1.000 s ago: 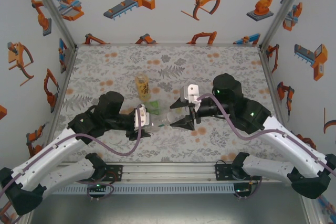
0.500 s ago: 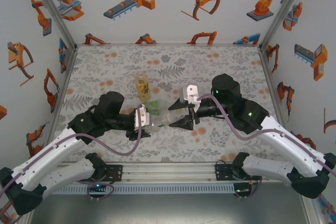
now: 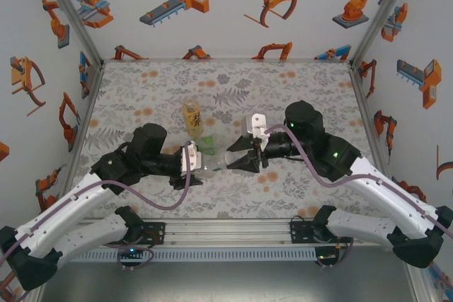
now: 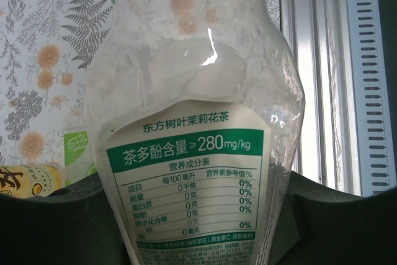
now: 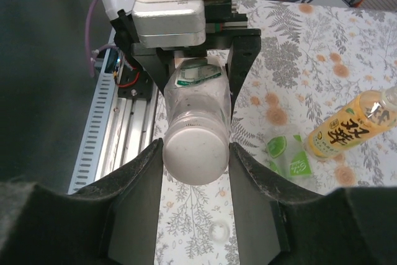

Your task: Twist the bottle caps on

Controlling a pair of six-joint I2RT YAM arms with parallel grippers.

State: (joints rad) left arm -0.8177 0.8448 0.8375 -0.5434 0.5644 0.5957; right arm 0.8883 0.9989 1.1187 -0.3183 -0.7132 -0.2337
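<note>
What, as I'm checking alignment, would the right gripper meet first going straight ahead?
The whitish round end of the slim bottle, probably its cap, lying between the fingers of the right gripper; contact unclear.

Left wrist view: slim bottle (image 4: 192, 153) cut off at top and bottom edges, neck out of frame. Finest print low on its label is too blurred to read. Amber bottle (image 4: 25, 181) cut by left edge. Left gripper (image 4: 195, 228) is dark, out of focus, partly covered by the bottle. Right wrist view: whitish round end (image 5: 193, 153) sits between right gripper (image 5: 195, 150) fingers (image 5: 139, 203). Cap or base, cannot tell; touching or just apart, cannot tell. Amber bottle cut by right edge. Top view: slim bottle partly visible between the 2 grippers.
</note>
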